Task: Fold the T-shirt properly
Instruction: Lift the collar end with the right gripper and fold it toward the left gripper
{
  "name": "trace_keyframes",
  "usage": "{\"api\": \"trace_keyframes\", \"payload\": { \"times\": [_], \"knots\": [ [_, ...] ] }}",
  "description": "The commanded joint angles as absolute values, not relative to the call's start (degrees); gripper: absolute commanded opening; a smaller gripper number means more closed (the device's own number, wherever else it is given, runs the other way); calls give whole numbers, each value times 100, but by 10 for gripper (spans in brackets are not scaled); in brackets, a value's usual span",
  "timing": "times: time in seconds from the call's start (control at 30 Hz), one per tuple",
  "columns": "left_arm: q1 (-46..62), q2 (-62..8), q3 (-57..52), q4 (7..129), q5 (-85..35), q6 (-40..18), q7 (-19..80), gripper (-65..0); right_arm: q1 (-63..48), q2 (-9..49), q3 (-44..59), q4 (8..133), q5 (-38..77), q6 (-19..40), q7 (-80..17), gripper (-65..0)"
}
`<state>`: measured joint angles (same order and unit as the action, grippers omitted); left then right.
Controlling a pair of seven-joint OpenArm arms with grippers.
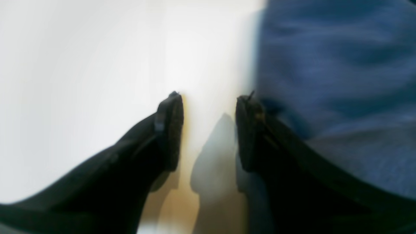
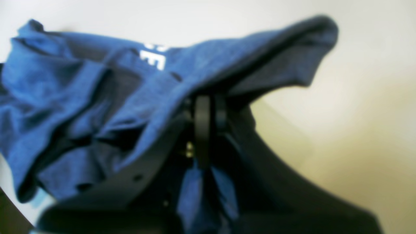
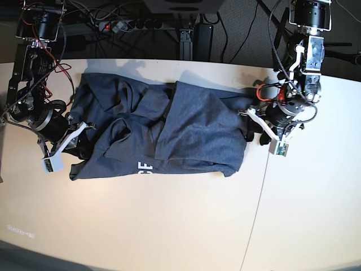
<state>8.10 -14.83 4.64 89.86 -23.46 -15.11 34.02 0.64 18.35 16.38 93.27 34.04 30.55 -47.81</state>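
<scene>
One T-shirt (image 3: 169,130) edge inside right end effector (image 2: 208,107), another beside left end effector (image 1: 209,100).

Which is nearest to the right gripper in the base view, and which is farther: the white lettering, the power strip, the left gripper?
From the right gripper:
1. White lettering on the T-shirt, near its front edge.
2. Power strip, behind the table.
3. Left gripper, at the opposite side.

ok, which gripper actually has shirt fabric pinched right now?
The right gripper: its jaws are shut on a fold of the T-shirt. The left gripper is open over bare table beside the shirt's edge.
</scene>
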Motion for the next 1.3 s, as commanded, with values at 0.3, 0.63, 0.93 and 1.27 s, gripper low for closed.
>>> {"api": "trace_keyframes", "payload": {
  "times": [0.3, 0.63, 0.93, 1.27],
  "knots": [
    [696, -888, 810, 9013, -2069, -1656, 3365, -381, 513, 1376, 930, 9714, 3577, 3046, -4674, -650],
    [652, -893, 808, 8991, -1785, -1653, 3365, -381, 1074, 801, -447, 9734, 3192, 3046, -4692, -650],
    [652, -1133, 742, 8991, -1796, -1647, 3363, -381, 1203, 163, -1704, 9734, 2405, 3044, -4689, -650],
    [652, -1162, 464, 8991, -1798, -1647, 3365, -381, 1199, -1, -3162, 9732, 744, 3037, -4670, -650]
  ]
}}
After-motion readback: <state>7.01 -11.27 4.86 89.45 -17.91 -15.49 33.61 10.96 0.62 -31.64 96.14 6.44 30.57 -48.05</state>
